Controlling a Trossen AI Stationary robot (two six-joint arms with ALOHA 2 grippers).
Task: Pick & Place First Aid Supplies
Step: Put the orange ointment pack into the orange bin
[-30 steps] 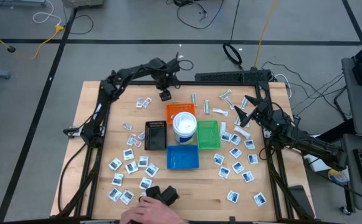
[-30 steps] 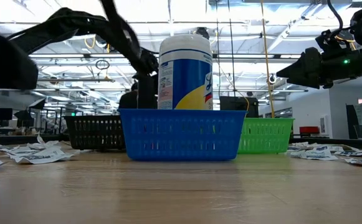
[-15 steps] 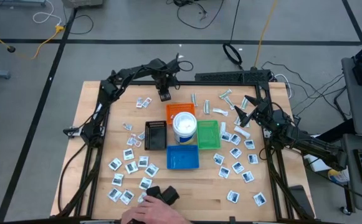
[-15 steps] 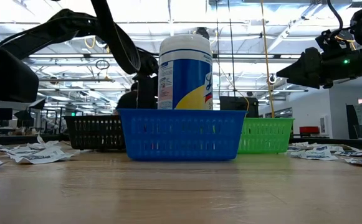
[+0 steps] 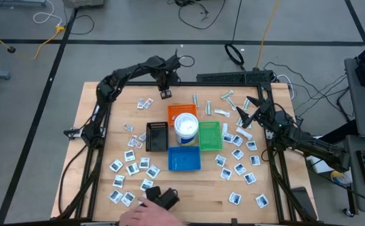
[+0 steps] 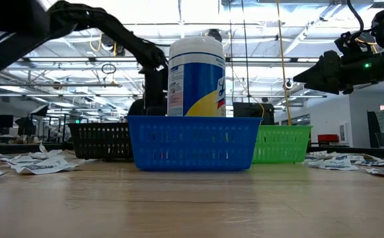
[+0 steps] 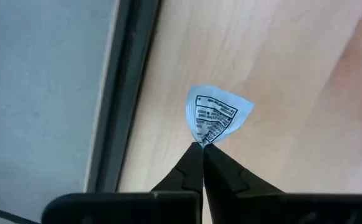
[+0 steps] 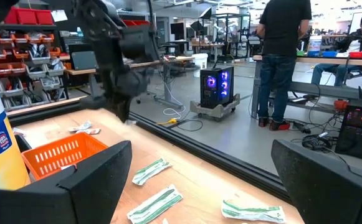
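A small white packet (image 7: 215, 118) with dark print hangs from the left pincer (image 7: 202, 149), which is pinched tight on its bottom corner. It is up in the air, behind the orange tray (image 5: 181, 110), near the back edge of the counter (image 5: 107, 150). The packet looks thin, light and bendy; it curls where it is held. It could slip or tear, so a flat edge would be a safer place to hold. The right pincer (image 8: 199, 180) waits wide open and empty, to the right of the orange tray.
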